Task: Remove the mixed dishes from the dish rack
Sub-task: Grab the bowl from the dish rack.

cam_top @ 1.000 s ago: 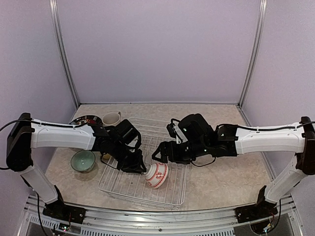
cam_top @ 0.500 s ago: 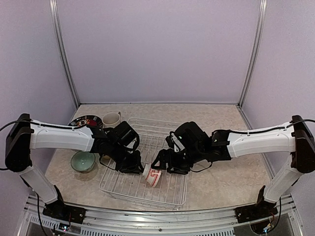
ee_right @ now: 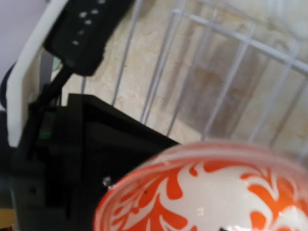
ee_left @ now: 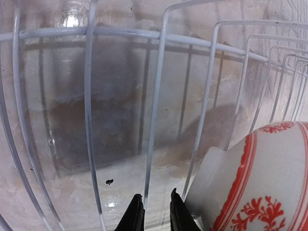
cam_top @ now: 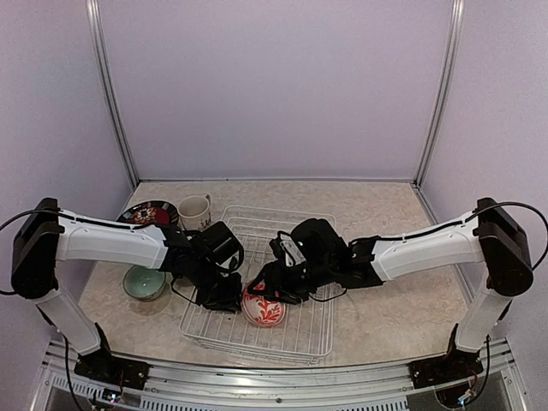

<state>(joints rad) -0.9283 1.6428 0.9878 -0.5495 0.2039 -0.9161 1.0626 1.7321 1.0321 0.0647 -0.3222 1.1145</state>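
1 red-and-white bowl [cam_top: 264,306] tilted in dish rack [cam_top: 295,334], near front rim

I see the beige marbled table [cam_top: 402,214] carrying the white wire dish rack [cam_top: 304,330] at its middle, with a green bowl [cam_top: 141,281], a dark plate [cam_top: 147,211] and a mug [cam_top: 194,211] left of it.

The dish rack [cam_top: 295,248] sits mid-counter [cam_top: 394,317], before both my arms. A bowl [cam_top: 263,306] lies in its near half, my left fingers [ee_left: 135,220] just left of it with a rack wire between them, my right fingers [cam_top: 272,287] just behind it. Left of the rack rests another bowl [cam_top: 142,281]. Behind that are a plate [cam_top: 147,212] and a mug [cam_top: 194,210], side by side.
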